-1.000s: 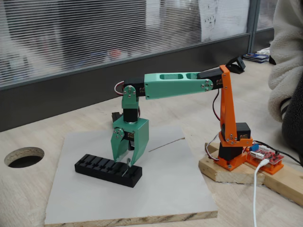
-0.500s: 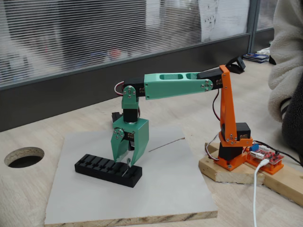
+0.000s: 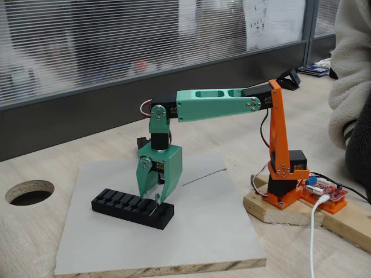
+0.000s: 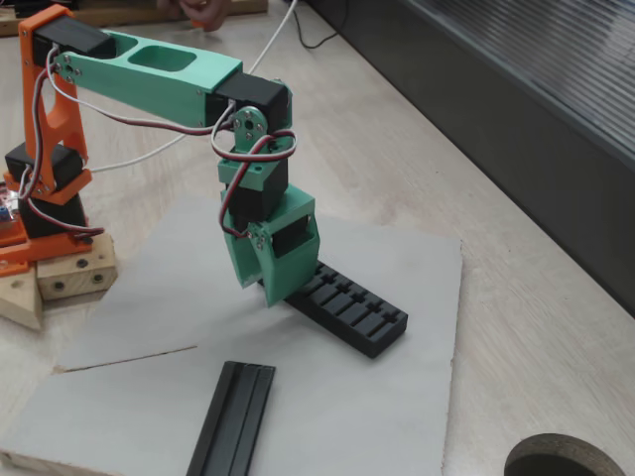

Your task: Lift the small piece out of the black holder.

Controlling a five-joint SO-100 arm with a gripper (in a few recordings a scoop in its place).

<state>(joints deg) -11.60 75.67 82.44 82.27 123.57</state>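
Right now I've got the gripper (image 3: 155,198) pointing straight down over the right end of the black holder (image 3: 132,208), tips just at the slots. Small piece (image 3: 156,198) looks like a silvery sliver between the tips; can't tell whether the jaws are clamped on it. I'd confirm the pinch, then lift vertically and slowly so it doesn't snag on the slot walls.
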